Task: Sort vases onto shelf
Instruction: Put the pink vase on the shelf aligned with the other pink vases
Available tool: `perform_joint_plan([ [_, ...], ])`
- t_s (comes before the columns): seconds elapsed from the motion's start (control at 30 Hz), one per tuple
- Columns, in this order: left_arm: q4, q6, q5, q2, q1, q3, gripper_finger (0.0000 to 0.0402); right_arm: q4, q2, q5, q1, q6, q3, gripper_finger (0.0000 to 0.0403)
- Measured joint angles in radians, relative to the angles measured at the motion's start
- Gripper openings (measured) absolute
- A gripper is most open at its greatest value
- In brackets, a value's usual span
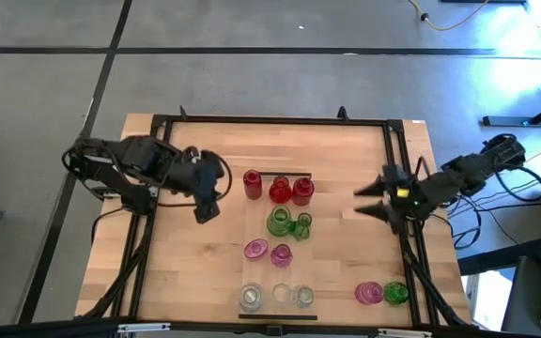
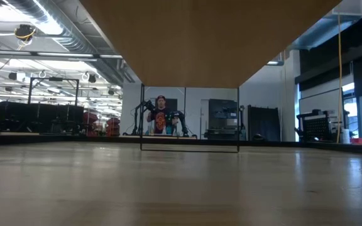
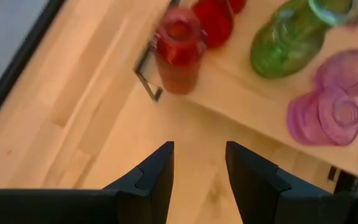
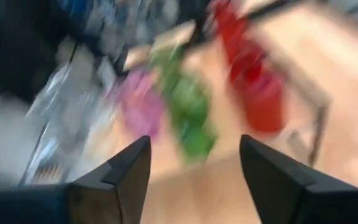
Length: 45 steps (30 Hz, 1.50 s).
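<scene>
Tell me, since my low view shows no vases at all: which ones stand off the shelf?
Observer: Two. A pink vase and a green vase stand side by side on the table, to the right of the shelf.
Operator: Is either gripper carrying one?
Observer: No. The left gripper and the right gripper both have open fingers with nothing between them.

Red vases (image 1: 278,189); green vases (image 1: 279,222); pink vases (image 1: 255,250); clear vases (image 1: 251,298); pale shelf (image 1: 256,274).
</scene>
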Motion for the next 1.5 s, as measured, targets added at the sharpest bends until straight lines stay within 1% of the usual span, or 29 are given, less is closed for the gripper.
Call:
perform_joint_plan([
  [0.1, 0.002, -0.027, 0.002, 0.0, -0.035, -0.022, 0.0139, -0.193, 0.079, -0.134, 0.06, 0.089, 0.116, 0.0201],
  [0.2, 0.001, -0.048, -0.011, -0.003, -0.06, -0.039, 0.0139, -0.338, 0.159, -0.249, 0.128, 0.174, 0.184, 0.0178],
  [0.33, 0.002, -0.085, -0.016, -0.001, -0.084, -0.051, 0.0139, -0.368, 0.245, -0.389, 0.235, 0.288, 0.187, 0.0163],
  [0.47, 0.002, -0.091, -0.022, -0.002, -0.106, -0.053, 0.0139, -0.361, 0.325, -0.473, 0.335, 0.374, 0.172, 0.0166],
  [0.53, 0.002, -0.108, -0.046, -0.002, -0.117, -0.053, 0.0139, -0.355, 0.358, -0.46, 0.374, 0.413, 0.172, 0.017],
  [0.63, 0.002, -0.126, -0.079, -0.002, -0.135, -0.053, 0.0139, -0.336, 0.408, -0.391, 0.418, 0.464, 0.172, 0.0174],
  [0.73, 0.002, -0.136, -0.095, -0.002, -0.148, -0.053, 0.0139, -0.313, 0.46, -0.338, 0.45, 0.494, 0.172, 0.0174],
  [0.8, 0.003, -0.136, -0.095, -0.002, -0.154, -0.053, 0.0139, -0.306, 0.493, -0.322, 0.461, 0.518, 0.172, 0.0175],
  [1.07, 0.003, -0.136, -0.094, -0.002, -0.156, -0.053, 0.0139, -0.319, 0.62, -0.338, 0.466, 0.585, 0.167, 0.0175],
  [1.17, 0.003, -0.136, -0.087, -0.002, -0.156, -0.053, 0.0139, -0.32, 0.65, -0.369, 0.465, 0.623, 0.148, 0.0175],
  [1.3, 0.003, -0.135, -0.083, -0.002, -0.169, -0.053, 0.0139, -0.299, 0.658, -0.409, 0.468, 0.663, 0.125, 0.0175],
  [1.4, 0.003, -0.132, -0.07, -0.002, -0.169, -0.053, 0.0139, -0.3, 0.648, -0.387, 0.481, 0.692, 0.124, 0.0175],
  [1.5, 0.003, -0.122, -0.067, -0.002, -0.168, -0.053, 0.0139, -0.303, 0.64, -0.395, 0.482, 0.711, 0.122, 0.0175],
])
